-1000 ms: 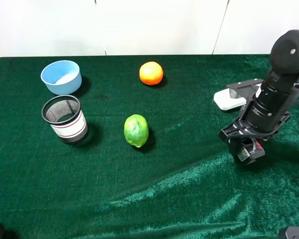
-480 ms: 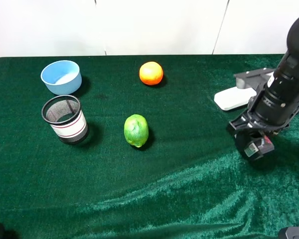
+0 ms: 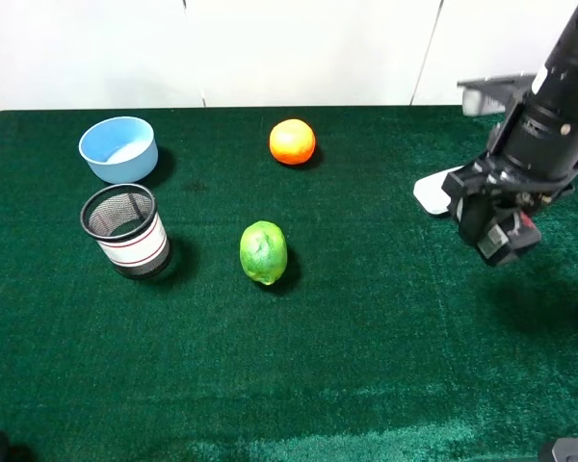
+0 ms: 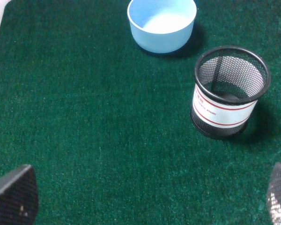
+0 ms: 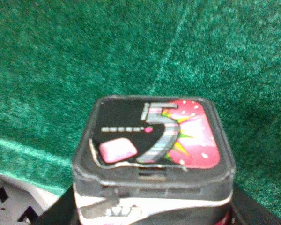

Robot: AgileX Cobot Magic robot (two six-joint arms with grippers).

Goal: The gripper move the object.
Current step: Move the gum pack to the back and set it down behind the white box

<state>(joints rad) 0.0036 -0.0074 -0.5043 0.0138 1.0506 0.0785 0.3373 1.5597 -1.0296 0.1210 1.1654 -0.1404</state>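
Observation:
My right gripper (image 3: 496, 231) is shut on the object, a small black box (image 3: 504, 239) with red and white print, and holds it in the air above the green cloth at the right. The right wrist view shows the box (image 5: 154, 140) close up, its printed face toward the camera, with the jaws mostly hidden under it. My left gripper (image 4: 145, 206) is open and empty; only its two fingertips (image 4: 14, 194) show, over bare cloth in front of the mesh cup.
A flat white case (image 3: 433, 191) lies just behind the right gripper. A lime (image 3: 263, 252) sits mid-table and an orange (image 3: 292, 141) behind it. A black mesh cup (image 3: 126, 229) and a blue bowl (image 3: 118, 148) stand at the left.
The right gripper has lifted the box off the cloth and carried it up and toward the back right. The wrinkles in the cloth have flattened. The left arm has not moved.

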